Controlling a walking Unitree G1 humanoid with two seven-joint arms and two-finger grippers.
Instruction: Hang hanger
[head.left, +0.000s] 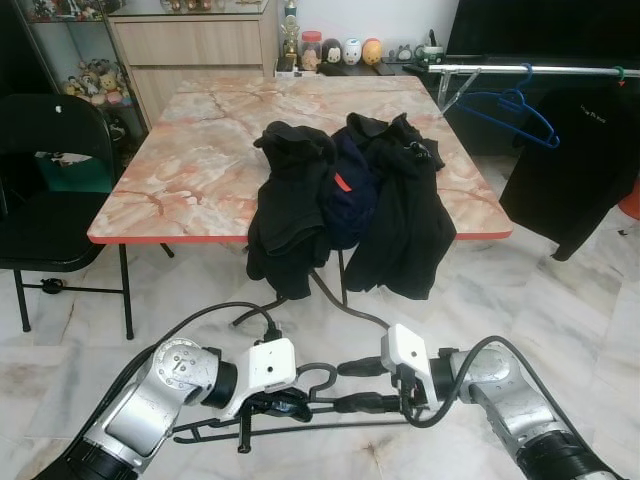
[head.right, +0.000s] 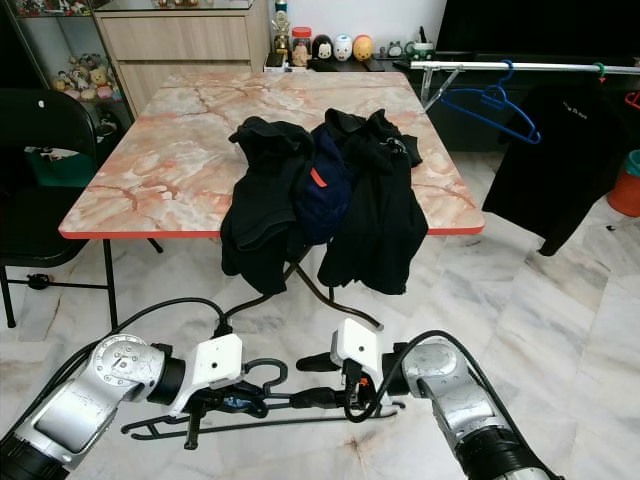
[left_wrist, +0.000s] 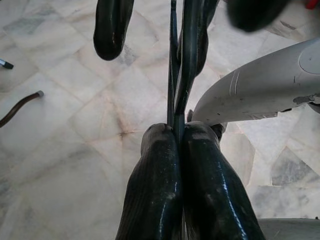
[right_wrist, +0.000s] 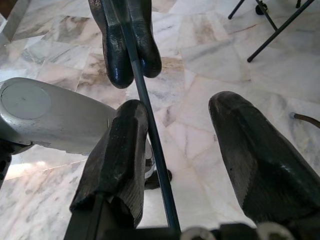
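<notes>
Hanger, one black one, is held low over the marble floor in front of the robot, its long bar lying roughly level and its hook curling up between the two hands. The left hand is clamped on it: in the left wrist view its two black fingers are pressed together with the thin hanger wire pinched between them. The right hand faces it from the other side, just beside the hook; its two fingers stand apart, and the hanger's bar runs through the gap, close against one finger and well clear of the other.

Beyond the arms stands one folding tabletop of pinkish marble pattern with a red edge. A heap of dark clothes lies on its near edge and hangs over it; at least three garments can be made out, two black ones and a navy one with a small red tag between them. To the robot's right a metal clothes rail carries one blue hanger, bare, and one black shirt hung beside it. One black folding chair stands to the left of the tabletop. Along the far wall is a wooden cabinet, and a row of small figurines and jars sits behind the tabletop.
</notes>
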